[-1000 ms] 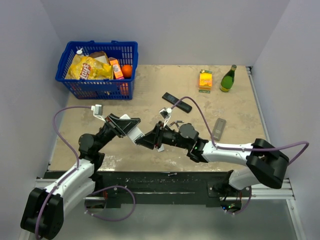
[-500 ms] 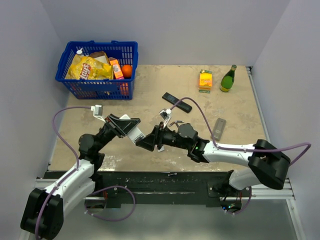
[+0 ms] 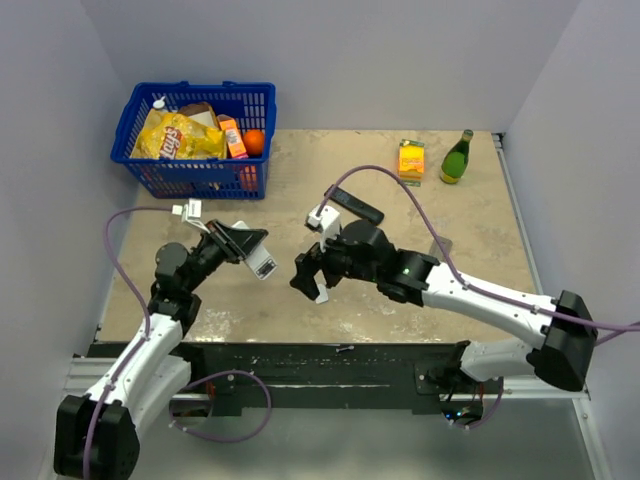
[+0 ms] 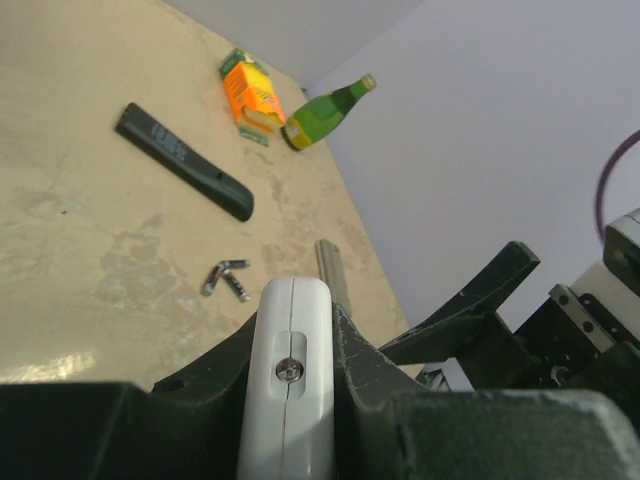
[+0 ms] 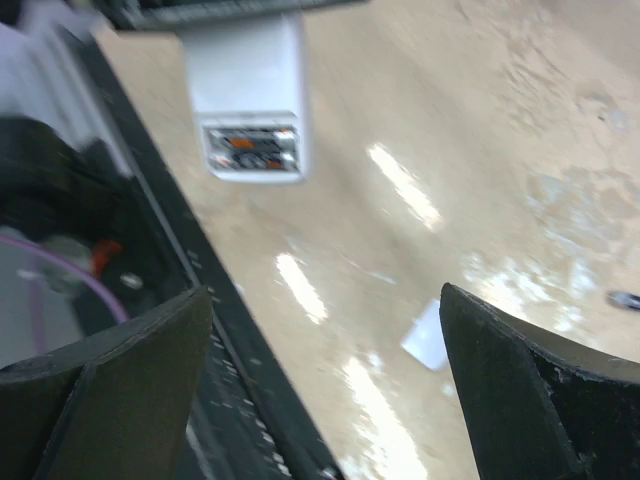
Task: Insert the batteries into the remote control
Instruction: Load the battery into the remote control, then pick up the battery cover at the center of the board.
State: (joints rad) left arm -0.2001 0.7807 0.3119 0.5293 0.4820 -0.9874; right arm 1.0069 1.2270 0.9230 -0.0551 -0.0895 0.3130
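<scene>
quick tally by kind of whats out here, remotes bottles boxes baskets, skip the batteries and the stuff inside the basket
remotes: 3 (white remote, black remote, grey remote)
bottles: 1 (green bottle)
boxes: 1 (orange box)
baskets: 1 (blue basket)
total: 6

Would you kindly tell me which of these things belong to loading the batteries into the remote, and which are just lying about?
For the job:
white remote, held off the table
batteries

Just lying about:
black remote
blue basket
orange box
green bottle
</scene>
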